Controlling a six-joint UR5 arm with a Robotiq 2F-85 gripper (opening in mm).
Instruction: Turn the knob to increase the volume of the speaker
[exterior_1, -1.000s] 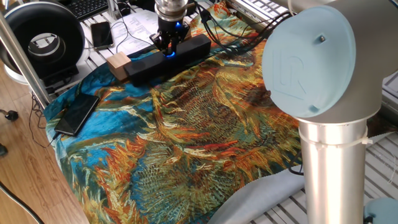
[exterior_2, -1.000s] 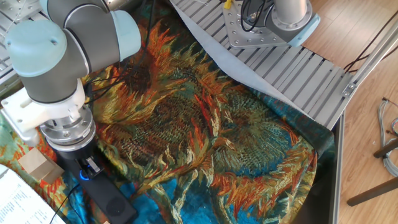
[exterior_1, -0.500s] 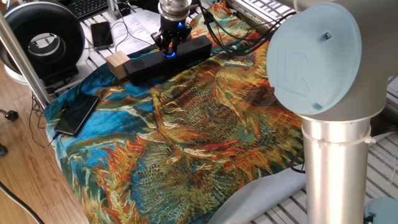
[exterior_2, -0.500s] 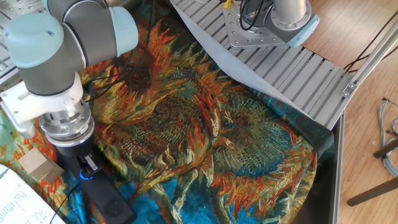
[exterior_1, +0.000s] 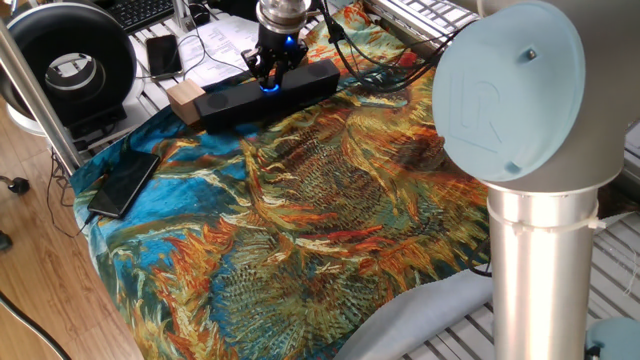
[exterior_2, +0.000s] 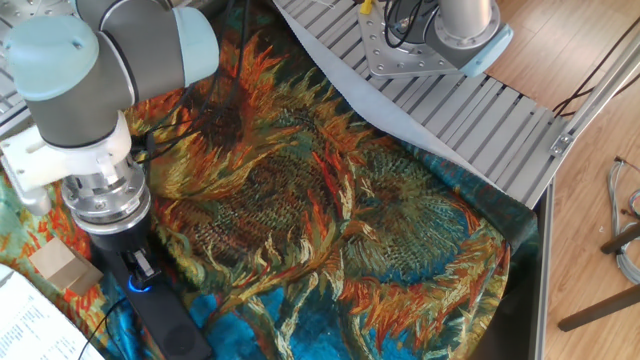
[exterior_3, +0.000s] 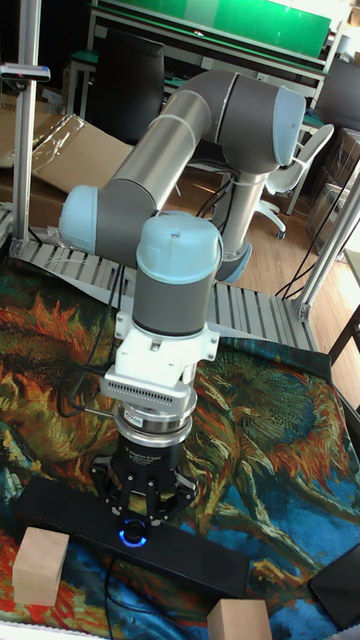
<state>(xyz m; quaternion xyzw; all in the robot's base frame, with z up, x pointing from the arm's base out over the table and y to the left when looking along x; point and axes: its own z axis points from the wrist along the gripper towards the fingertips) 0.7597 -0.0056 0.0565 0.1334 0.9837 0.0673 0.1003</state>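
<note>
Gripping knob (exterior_3: 133, 537) w/ gripper (exterior_3: 136, 524)

A flat black smartphone (exterior_1: 124, 183) lies on the sunflower-patterned cloth (exterior_1: 320, 210).

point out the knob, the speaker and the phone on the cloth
knob (exterior_3: 133, 537), tall fixed view, its blue-lit ring
speaker (exterior_1: 318, 78), one fixed view, black top near its right end
phone (exterior_1: 123, 184), one fixed view, middle of its dark screen
</note>
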